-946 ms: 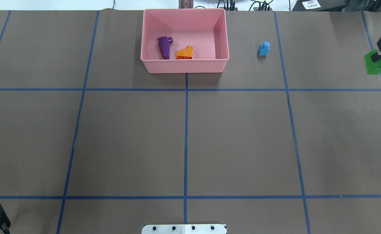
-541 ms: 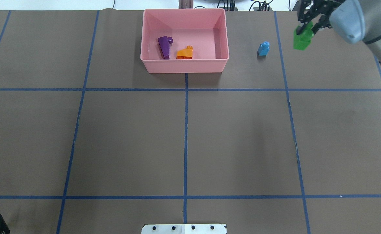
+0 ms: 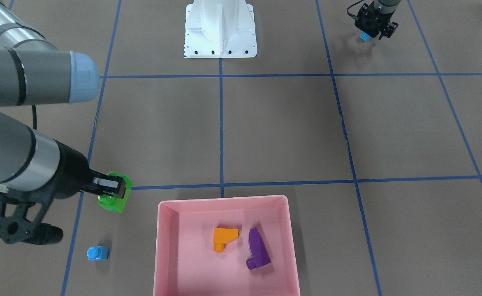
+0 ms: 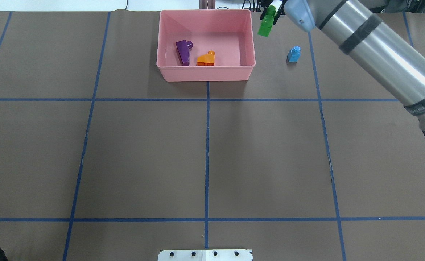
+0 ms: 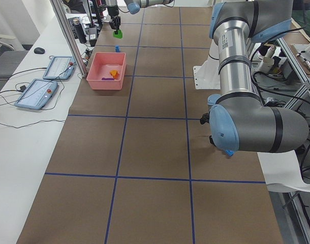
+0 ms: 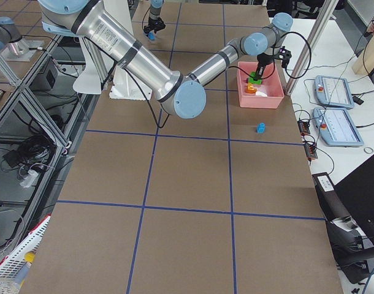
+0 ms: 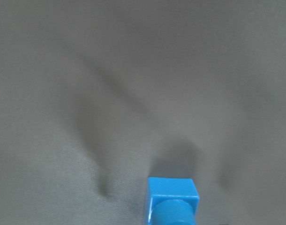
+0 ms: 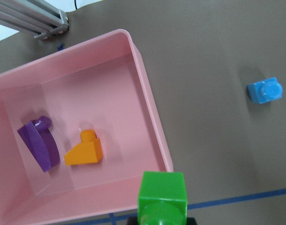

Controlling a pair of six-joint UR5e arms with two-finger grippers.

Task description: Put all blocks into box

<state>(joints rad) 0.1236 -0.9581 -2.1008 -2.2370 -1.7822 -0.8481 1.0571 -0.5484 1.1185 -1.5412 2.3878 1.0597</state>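
Right gripper [image 3: 116, 192], jaws clamped on green two-stud brick [image 4: 266, 27], hangs beside pink box [image 3: 222, 198], not over it, so releasing now misses; left gripper [image 3: 369, 33] jaws are still open above light-blue brick [image 7: 172, 197].

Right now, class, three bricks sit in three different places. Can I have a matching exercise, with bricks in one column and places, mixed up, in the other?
Bricks:
1. green brick
2. orange brick
3. light-blue brick near the pink box

Places:
A. standing on the table
B. gripped by the right pincer
C. inside that box

Pairs: 1-B, 2-C, 3-A.
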